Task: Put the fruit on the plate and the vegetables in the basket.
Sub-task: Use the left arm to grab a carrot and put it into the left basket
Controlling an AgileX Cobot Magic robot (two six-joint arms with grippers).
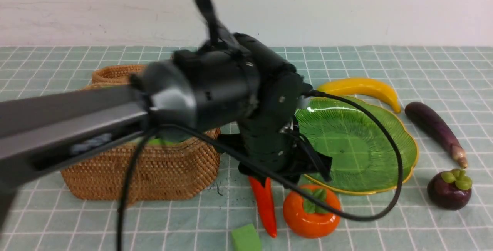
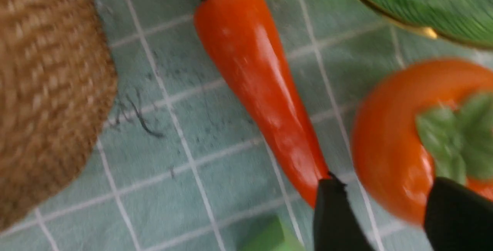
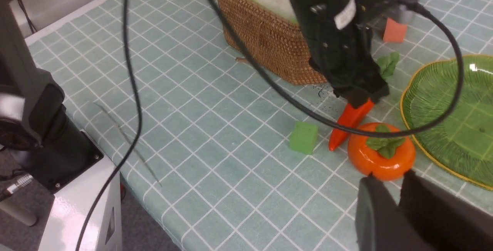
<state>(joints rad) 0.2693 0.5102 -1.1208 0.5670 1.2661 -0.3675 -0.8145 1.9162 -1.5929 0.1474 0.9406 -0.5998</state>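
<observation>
Far left: wicker basket (image 1: pixel 154 174) on the checked green surface (image 1: pixel 423 66), lined in green, with a white radish (image 3: pixel 273 0) lying inside. Crossed in front by the left arm (image 1: pixel 77 120), stretched toward the middle.

Just right of the basket: left gripper (image 2: pixel 385 204) pointing down above the carrot (image 1: pixel 265 204). Jaws released, standing apart and clasping nothing, one finger over the carrot's tip, the other over the edge of the persimmon (image 1: pixel 312 214). Carrot flat on the surface between basket and persimmon, leaves toward the far side, tip toward the near edge. Small green foam block (image 1: pixel 245 238) near that tip.

Persimmon upright just right of the carrot, close to the near rim of the plate (image 1: pixel 400 143). Banana (image 1: pixel 362 87) on the surface along the plate's far rim.

Eggplant (image 1: pixel 435 128) right of the plate and apart from it. Mangosteen (image 1: pixel 448 189) farthest right, on the surface near the eggplant's nearer end.

Right gripper (image 3: pixel 398 193), seen only from its own wrist camera, held high, well away from the persimmon. Jaws drawn close together, empty.
</observation>
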